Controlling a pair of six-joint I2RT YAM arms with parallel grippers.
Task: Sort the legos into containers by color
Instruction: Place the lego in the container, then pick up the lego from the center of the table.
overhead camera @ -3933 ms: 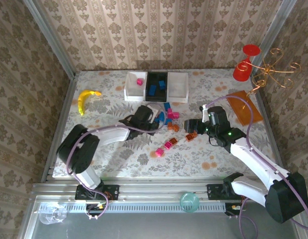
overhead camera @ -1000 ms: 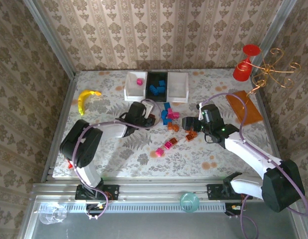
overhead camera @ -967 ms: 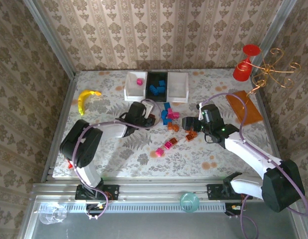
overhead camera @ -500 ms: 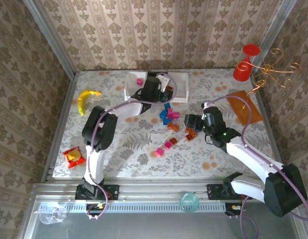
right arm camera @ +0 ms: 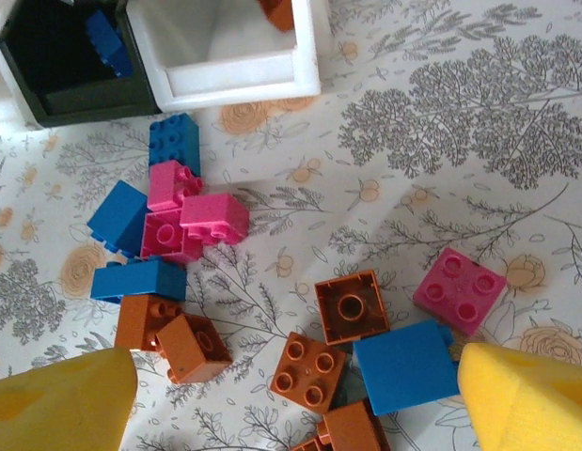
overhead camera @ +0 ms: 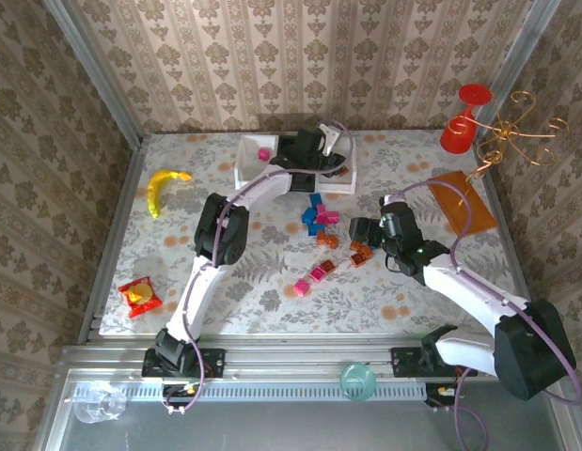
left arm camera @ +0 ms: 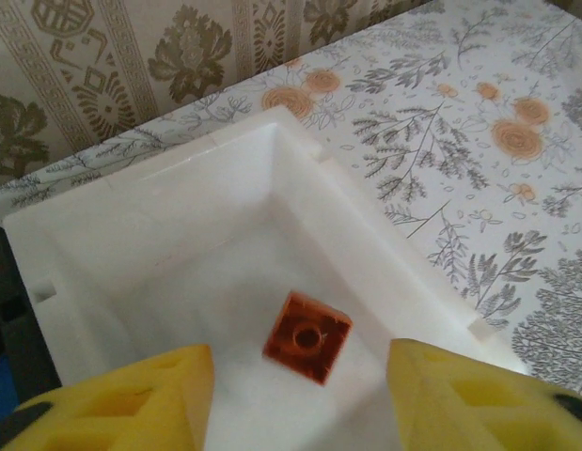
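My left gripper (overhead camera: 326,147) (left arm camera: 300,362) hangs open over the right white tray (overhead camera: 339,165) (left arm camera: 178,225). One orange-brown brick (left arm camera: 307,336) lies loose on the tray floor between the yellow fingers (left arm camera: 131,404). The black tray (overhead camera: 295,162) (right arm camera: 74,89) holds blue bricks, and the left white tray (overhead camera: 252,165) holds a pink one (overhead camera: 263,153). My right gripper (overhead camera: 358,231) (right arm camera: 295,362) is open, low over the loose pile. Between its fingers (right arm camera: 526,404) lie orange bricks (right arm camera: 352,307), a blue brick (right arm camera: 405,366) and a pink brick (right arm camera: 460,289). More blue and pink bricks (overhead camera: 318,218) (right arm camera: 182,221) sit left of them.
A banana (overhead camera: 164,186) and a red snack packet (overhead camera: 140,295) lie at the left. The flat orange plate (overhead camera: 462,202), a red glass (overhead camera: 464,120) and a gold wire stand (overhead camera: 516,127) are at the right. Pink bricks (overhead camera: 310,279) lie nearer the front.
The left arm swung from the pile out to the right white tray, and an orange brick now lies loose there under its open fingers. The right gripper stayed over the pile.
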